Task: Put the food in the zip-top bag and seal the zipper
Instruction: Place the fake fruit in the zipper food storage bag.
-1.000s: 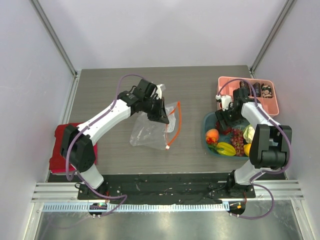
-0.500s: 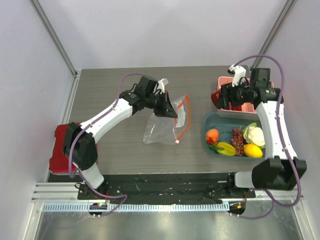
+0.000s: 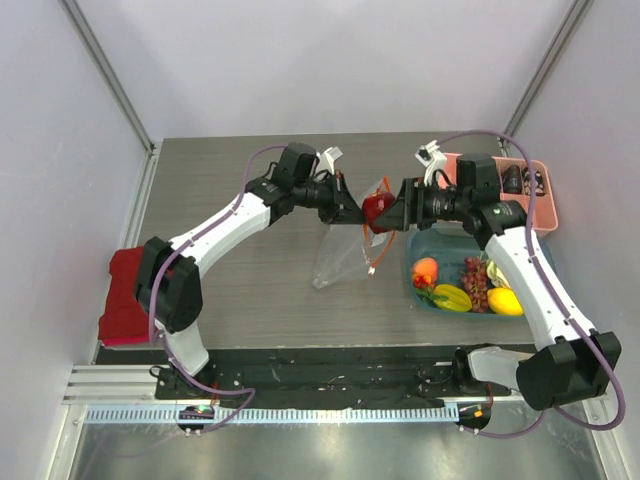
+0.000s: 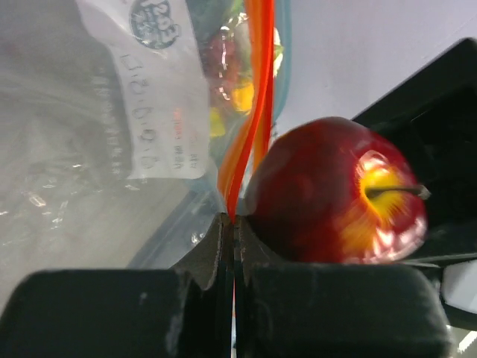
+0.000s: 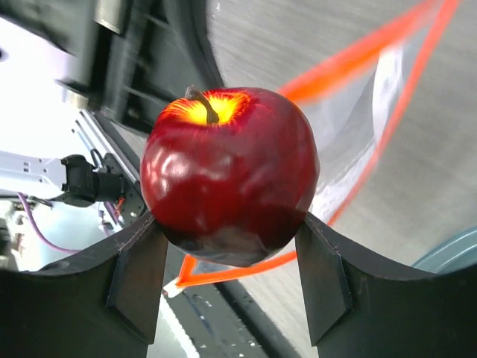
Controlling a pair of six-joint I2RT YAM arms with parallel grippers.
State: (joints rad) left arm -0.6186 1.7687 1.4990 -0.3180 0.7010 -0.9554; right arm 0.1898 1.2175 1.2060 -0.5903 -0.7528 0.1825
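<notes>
My left gripper (image 3: 352, 213) is shut on the orange-red zipper (image 4: 252, 112) of the clear zip-top bag (image 3: 345, 255) and holds it up, so the bag hangs over the table with its white label (image 4: 160, 97) showing. A red toy apple (image 5: 227, 171), one piece of the food, sits between the fingers of my right gripper (image 5: 229, 224), which is shut on it. In the top view the apple (image 3: 377, 209) is right beside the bag's mouth, close to the left fingers. The zipper strips (image 5: 358, 60) gape apart behind it. More food (image 3: 470, 285) lies in the blue bin (image 3: 447, 247).
A pink compartment tray (image 3: 540, 205) with dark pieces stands behind the blue bin at the right. A folded red cloth (image 3: 125, 300) lies at the table's left edge. Both arms meet over the table's middle.
My right gripper rose from the blue bin with the apple and swung left to the bag. My left arm carried the bag to the right, towards the apple.
</notes>
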